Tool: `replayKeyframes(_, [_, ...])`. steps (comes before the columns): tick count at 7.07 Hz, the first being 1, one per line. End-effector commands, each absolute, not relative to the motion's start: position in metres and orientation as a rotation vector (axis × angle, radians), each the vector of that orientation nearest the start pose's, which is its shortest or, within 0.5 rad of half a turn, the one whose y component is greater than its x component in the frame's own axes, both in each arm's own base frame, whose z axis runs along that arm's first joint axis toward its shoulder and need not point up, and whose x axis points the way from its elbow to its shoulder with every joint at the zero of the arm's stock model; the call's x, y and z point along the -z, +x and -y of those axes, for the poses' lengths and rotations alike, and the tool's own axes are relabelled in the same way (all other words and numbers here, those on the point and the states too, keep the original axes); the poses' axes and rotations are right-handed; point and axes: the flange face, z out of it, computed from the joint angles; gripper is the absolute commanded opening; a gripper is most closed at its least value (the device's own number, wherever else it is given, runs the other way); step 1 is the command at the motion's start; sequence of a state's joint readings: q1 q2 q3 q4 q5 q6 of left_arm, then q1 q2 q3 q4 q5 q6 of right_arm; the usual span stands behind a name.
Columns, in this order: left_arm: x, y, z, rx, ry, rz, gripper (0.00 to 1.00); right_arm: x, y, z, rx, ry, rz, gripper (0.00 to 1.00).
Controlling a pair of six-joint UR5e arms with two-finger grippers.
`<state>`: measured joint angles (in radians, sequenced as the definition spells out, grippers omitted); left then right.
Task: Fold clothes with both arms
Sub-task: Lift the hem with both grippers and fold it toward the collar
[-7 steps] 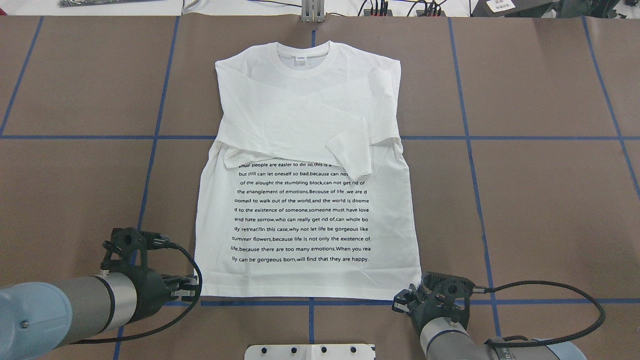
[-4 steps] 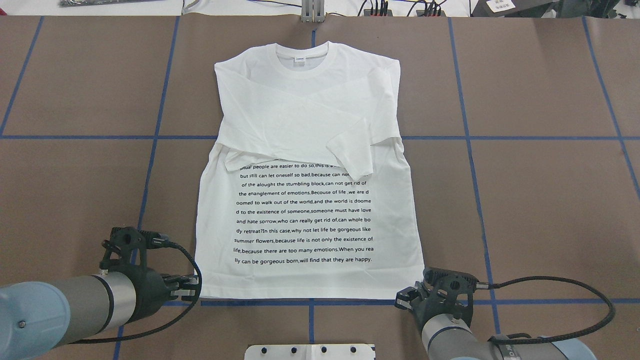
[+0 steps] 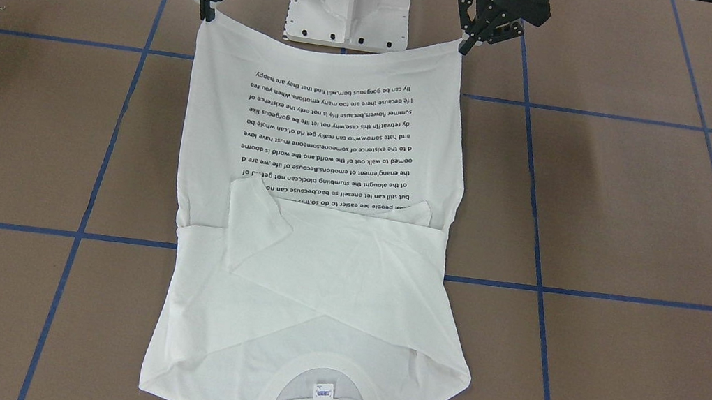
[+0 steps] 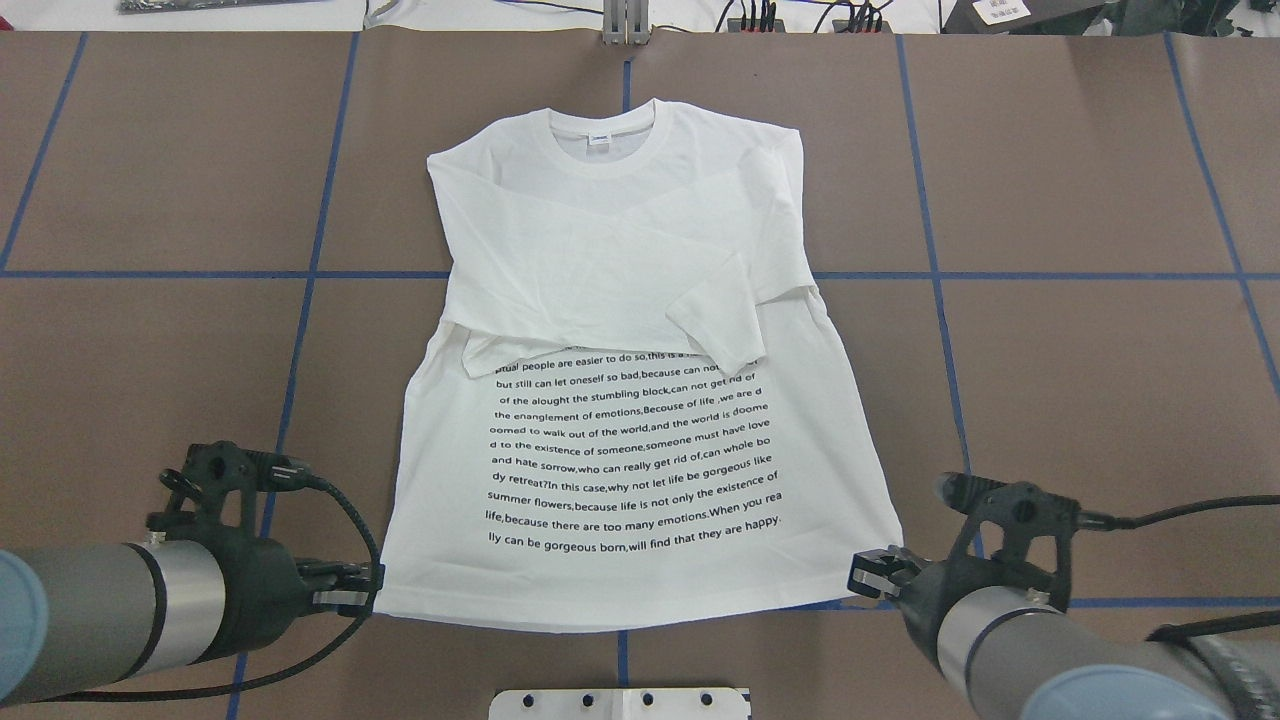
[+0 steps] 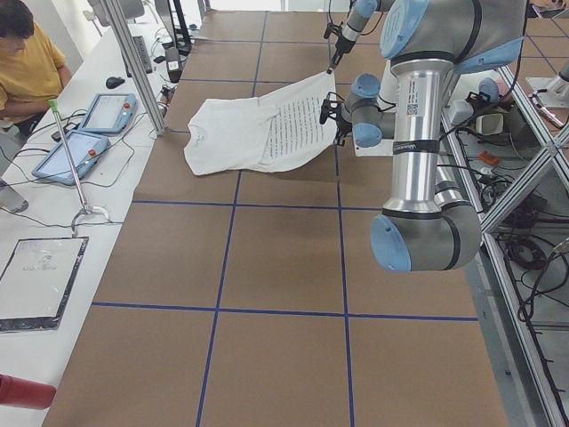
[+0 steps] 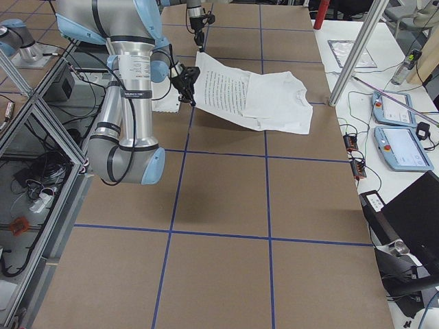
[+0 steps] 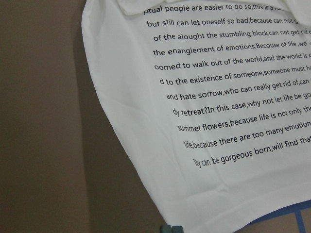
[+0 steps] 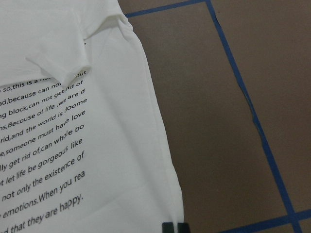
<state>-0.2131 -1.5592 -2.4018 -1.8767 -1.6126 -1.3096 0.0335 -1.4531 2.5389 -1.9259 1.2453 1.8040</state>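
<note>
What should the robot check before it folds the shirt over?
1. Left hand pinches a bottom corner of the white shirt: ok.
2. Right hand pinches the other bottom corner: ok.
3. Hem lifted off the table: ok, the side views show it raised.
4. Sleeves folded across the chest: ok.
5. Collar end lying on the table: ok.
6. Grip strong enough not to slip: cannot tell.
</note>
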Motion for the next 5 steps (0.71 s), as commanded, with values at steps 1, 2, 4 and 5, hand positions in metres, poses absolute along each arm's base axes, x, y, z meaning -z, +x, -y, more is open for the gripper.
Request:
replayKeyframes(1, [-0.194, 0.275, 0.199, -0.081, 0.168, -1.121, 0.0, -0.185, -0.295, 0.183, -0.386, 0.106, 0.799, 0.0])
replayKeyframes(2, [-0.176, 0.268, 0.207, -0.079, 0.171, -1.132, 0.0, -0.169, -0.291, 0.196, -0.364, 0.116, 0.797, 0.0])
replayKeyframes(4, [-0.141, 0.304, 0.252, -0.091, 0.256, -1.07, 0.0, -0.158, -0.291, 0.233, -0.338, 0.207, 0.766, 0.0])
replayKeyframes(5, [-0.141, 0.307, 0.289, -0.062, 0.311, -1.015, 0.0, -0.158, -0.281, 0.26, -0.345, 0.227, 0.742, 0.0])
